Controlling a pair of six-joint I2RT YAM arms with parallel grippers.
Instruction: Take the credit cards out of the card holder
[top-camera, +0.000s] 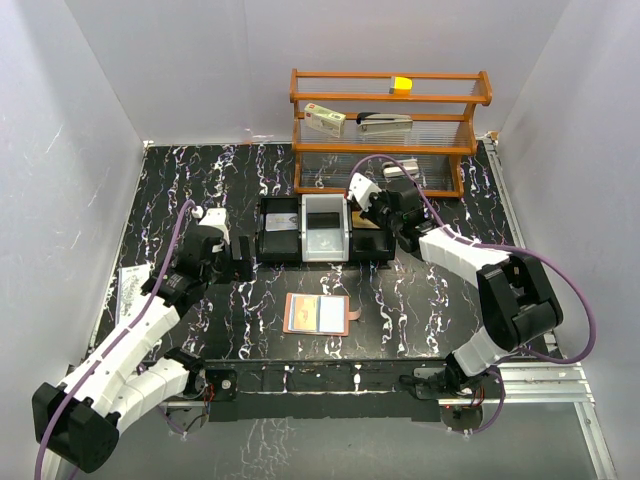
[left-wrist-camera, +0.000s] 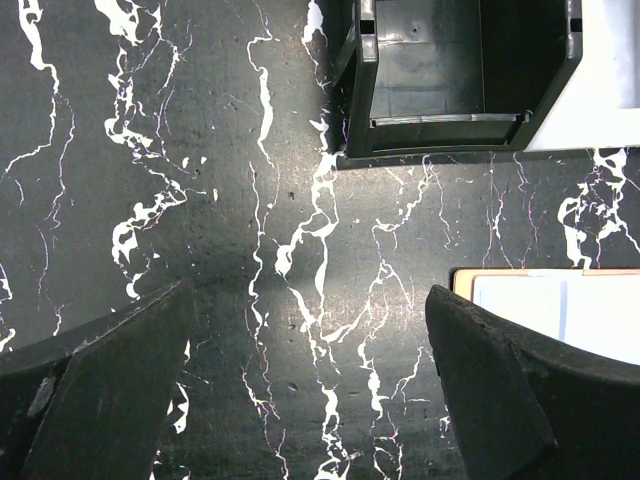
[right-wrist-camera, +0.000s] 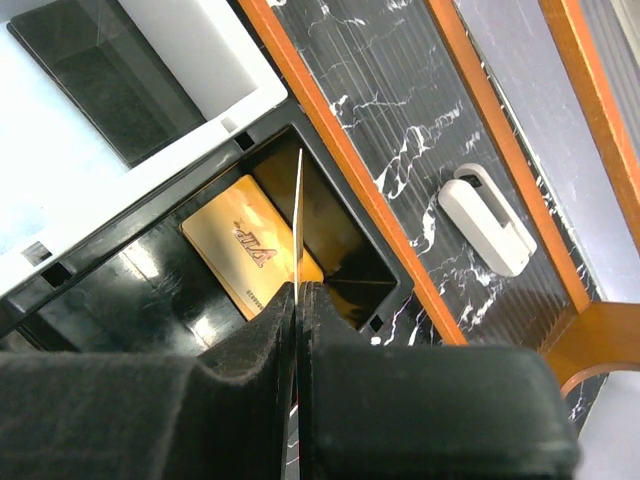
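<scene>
The right hand (right-wrist-camera: 299, 292), pinching a card (right-wrist-camera: 299, 215) edge-on at lower centre, may drop it beside the tray (right-wrist-camera: 345, 235) if tilted.

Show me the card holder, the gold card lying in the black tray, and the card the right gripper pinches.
card holder (top-camera: 317, 314), top view, pale inside face.
gold card (right-wrist-camera: 240, 255), right wrist view, its printed face.
pinched card (right-wrist-camera: 298, 215), right wrist view, its thin edge.

Salmon-brown leather-like folding card holder (top-camera: 317, 314) lies open on the counter (top-camera: 420, 300); gold credit card (right-wrist-camera: 250, 255) lies flat in black tray (right-wrist-camera: 120, 290), thin second card (right-wrist-camera: 299, 220) edge-on above it.
</scene>
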